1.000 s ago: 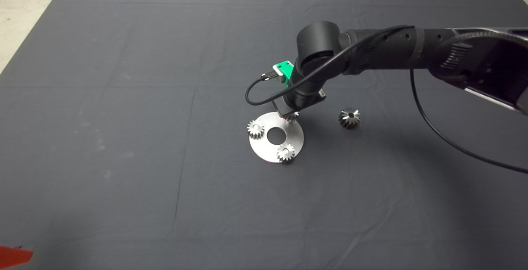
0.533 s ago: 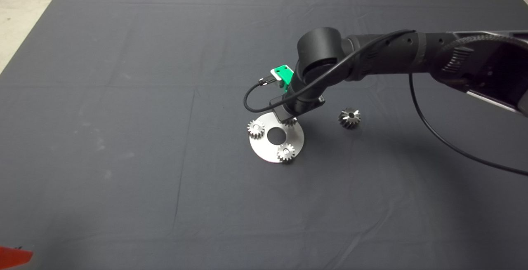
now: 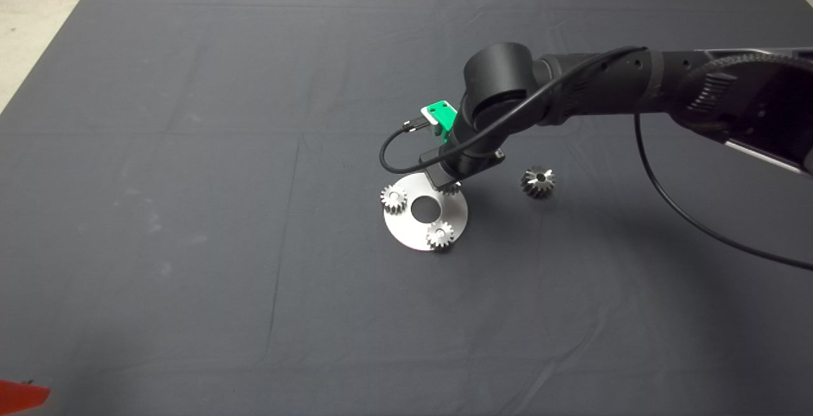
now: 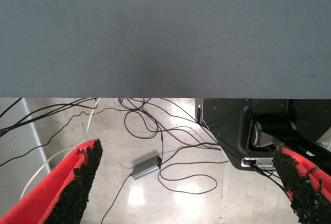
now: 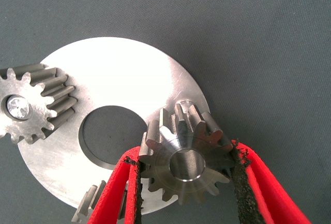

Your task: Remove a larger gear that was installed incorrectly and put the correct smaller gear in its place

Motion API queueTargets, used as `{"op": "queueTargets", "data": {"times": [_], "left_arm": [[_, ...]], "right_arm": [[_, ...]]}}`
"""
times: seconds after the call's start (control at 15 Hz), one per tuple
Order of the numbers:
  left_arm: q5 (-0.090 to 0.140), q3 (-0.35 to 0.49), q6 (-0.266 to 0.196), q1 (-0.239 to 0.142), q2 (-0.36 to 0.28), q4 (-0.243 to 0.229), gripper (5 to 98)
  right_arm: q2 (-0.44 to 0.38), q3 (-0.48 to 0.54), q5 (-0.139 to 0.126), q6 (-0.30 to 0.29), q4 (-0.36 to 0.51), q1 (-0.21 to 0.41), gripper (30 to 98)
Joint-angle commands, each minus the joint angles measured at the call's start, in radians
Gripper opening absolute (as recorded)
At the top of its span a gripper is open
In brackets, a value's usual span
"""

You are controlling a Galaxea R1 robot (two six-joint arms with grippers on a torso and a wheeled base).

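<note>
My right gripper [image 5: 189, 182] is shut on the smaller gear [image 5: 186, 164], one red finger on each side of its teeth. It holds the gear slightly tilted over the edge of the round silver plate [image 5: 119, 74], right by a short peg [image 5: 186, 103]. In the head view only a sliver of this gear [image 3: 452, 188] shows under the wrist. The larger gear [image 3: 538, 181] lies on the mat to the right of the plate [image 3: 413, 233], apart from it. My left gripper [image 4: 189, 188] is parked open at the lower left edge [image 3: 22, 395].
Two other small gears sit on pegs of the plate, one at its left [image 3: 393, 199] and one at its front [image 3: 439, 235]. The plate has a round centre hole [image 3: 424, 209]. The right arm's black cable [image 3: 686, 213] loops over the mat at right.
The right wrist has shifted slightly down and to the right, bringing the held small gear lower over the plate's far edge. Other gears and the left arm have not moved.
</note>
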Motion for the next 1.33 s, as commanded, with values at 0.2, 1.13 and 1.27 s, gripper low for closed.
{"op": "queueTargets", "data": {"times": [0.2, 1.13, 1.27], "left_arm": [[0.011, 0.012, -0.001, 0.0, -0.006, 0.012, 84.3], [0.009, 0.014, 0.001, 0.0, -0.008, 0.011, 84.3], [0.009, 0.012, -0.001, 0.0, -0.008, 0.01, 84.3]], "right_arm": [[0.014, -0.028, -0.088, 0.002, -0.028, 0.019, 34.8], [0.008, -0.024, -0.089, 0.007, -0.029, -0.004, 34.9], [0.002, -0.02, -0.089, 0.007, -0.029, -0.004, 34.9]]}}
